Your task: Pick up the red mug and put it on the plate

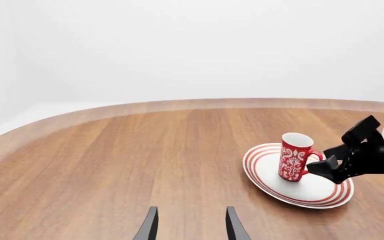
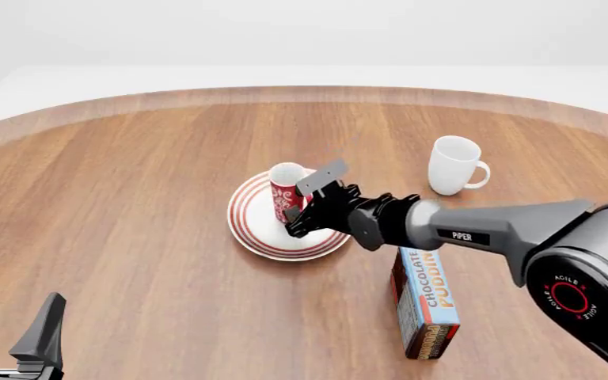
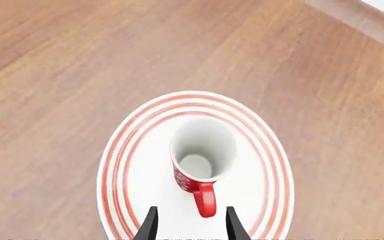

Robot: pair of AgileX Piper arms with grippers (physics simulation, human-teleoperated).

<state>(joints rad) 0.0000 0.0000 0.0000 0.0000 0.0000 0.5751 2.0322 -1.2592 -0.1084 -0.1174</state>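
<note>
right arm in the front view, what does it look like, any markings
The right arm is a smooth black tube marked PIPER in white on a dark band, running from a bulky dark grey joint housing that bears a red ring logo reading AGILEX. Its wrist is black and blocky, ending in a black right pincer with flat, tapered fingers. No cables show.

Red mug (image 2: 286, 192) stands upright on the red-ringed plate (image 2: 249, 226)
</note>
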